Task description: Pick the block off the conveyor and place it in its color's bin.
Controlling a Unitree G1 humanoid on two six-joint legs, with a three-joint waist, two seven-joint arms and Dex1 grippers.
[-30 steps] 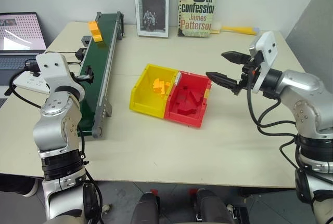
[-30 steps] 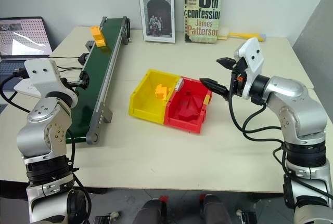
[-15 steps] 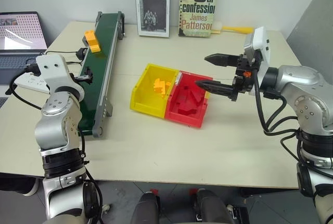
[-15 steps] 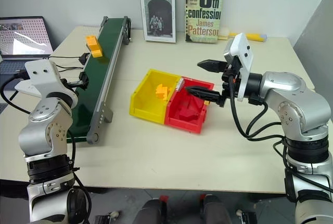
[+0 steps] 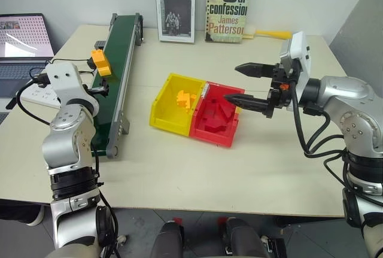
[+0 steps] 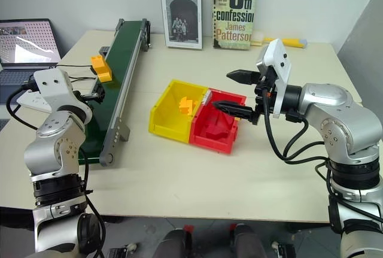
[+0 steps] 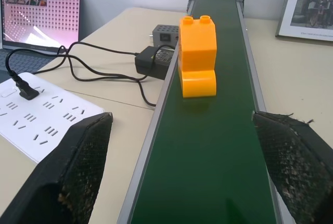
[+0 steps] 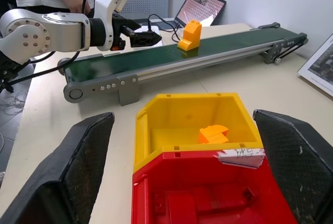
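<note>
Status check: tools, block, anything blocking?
Left tool open over the belt, empty. Right tool open above the red bin. Block on belt ahead of left tool. Path clear.

The block (image 7: 197,56) is orange-yellow on the dark green conveyor (image 7: 213,146). The bin (image 5: 173,105) is yellow; the other bin (image 5: 216,120) is red. The fingers (image 8: 78,177) are black, with a fine mesh pattern.

red bin (image 5: 216,117), two books (image 5: 230,6), laptop (image 5: 21,39), power strip (image 7: 36,122)

Pale table (image 5: 179,168); conveyor (image 5: 116,72), yellow bin (image 5: 164,111) touching red bin (image 5: 218,132), two books (image 5: 203,6), laptop (image 5: 21,42)
</note>
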